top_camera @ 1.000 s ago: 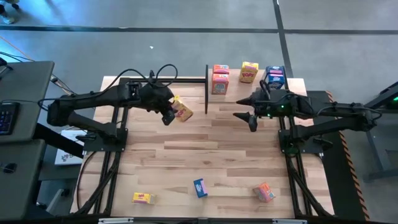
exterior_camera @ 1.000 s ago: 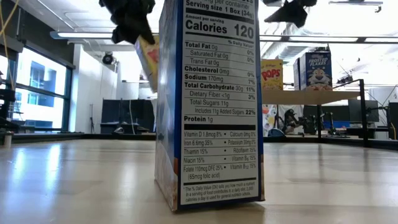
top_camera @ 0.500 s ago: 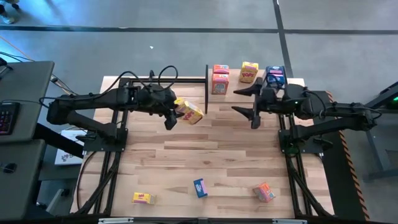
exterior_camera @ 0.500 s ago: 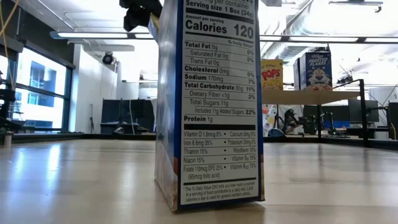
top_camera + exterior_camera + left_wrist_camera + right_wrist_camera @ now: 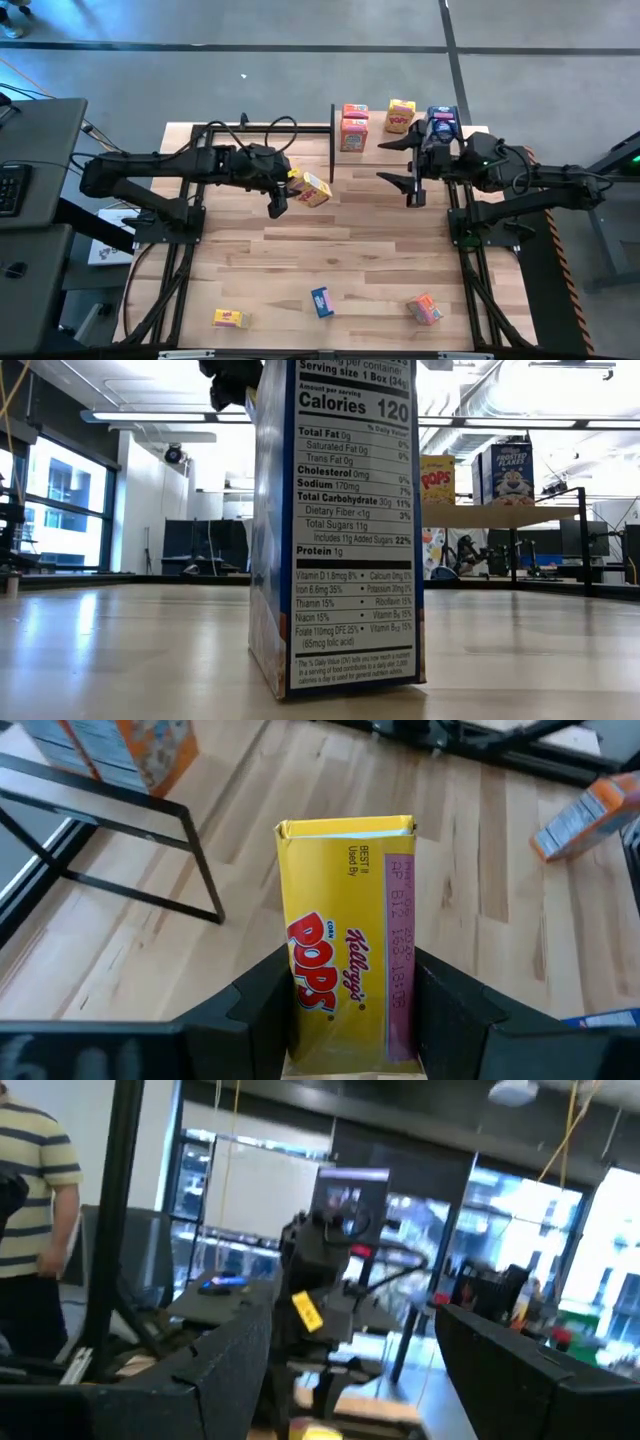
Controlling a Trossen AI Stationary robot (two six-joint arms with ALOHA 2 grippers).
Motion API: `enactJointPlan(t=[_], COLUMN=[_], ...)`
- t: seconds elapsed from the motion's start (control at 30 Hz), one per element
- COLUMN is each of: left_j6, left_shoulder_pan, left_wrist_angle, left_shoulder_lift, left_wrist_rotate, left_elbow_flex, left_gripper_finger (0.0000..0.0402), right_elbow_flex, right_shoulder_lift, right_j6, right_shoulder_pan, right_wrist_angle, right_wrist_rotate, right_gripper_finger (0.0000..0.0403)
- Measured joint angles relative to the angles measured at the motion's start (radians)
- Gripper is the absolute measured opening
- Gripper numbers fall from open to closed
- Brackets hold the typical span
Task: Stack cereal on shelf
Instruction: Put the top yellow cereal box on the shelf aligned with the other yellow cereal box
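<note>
Your left gripper (image 5: 290, 188), clamped on a yellow box (image 5: 313, 187), moved right toward the shelf (image 5: 420, 141); your right gripper (image 5: 410, 165) rose and turned, open and empty.

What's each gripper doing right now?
Left gripper: shut on a yellow box.
Right gripper: open, holding nothing.

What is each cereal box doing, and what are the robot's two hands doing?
Left gripper: fingers shut on the Pops box, held above the table.
Pops box: yellow, gripped, off the table.
Right gripper: fingers open, empty, beside the shelf.
Shelf: holds five boxes, two orange, one yellow, two blue.
Table boxes: yellow, blue, orange, near the front edge.
</note>
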Motion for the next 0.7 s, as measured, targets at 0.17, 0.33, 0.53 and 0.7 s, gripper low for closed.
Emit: enactJointPlan(t=[0.17,0.33,0.53,0.7], left_j6=[0.009,0.011,0.011,0.017], left_shoulder_pan=[-0.022,-0.039,-0.044,-0.044], left_wrist_angle=[0.025,0.034,0.038,0.039], left_shoulder_lift=[0.039,0.075,0.118,0.159], left_wrist_rotate=[0.0,0.0,0.0,0.0], left_elbow_flex=[0.0,0.0,0.0,0.0], left_gripper_finger=[0.0162,0.0162,0.0162,0.0162], right_elbow_flex=[0.0,0.0,0.0,0.0], right_shoulder_lift=[0.051,0.116,0.187,0.258], right_j6=[0.069,0.113,0.162,0.169], right_shoulder_pan=[0.0,-0.001,-0.001,-0.001], right_wrist_angle=[-0.046,-0.091,-0.137,-0.157], right_wrist_rotate=[0.0,0.004,0.005,0.005], right_gripper_finger=[0.0277,0.0277,0.0277,0.0277])
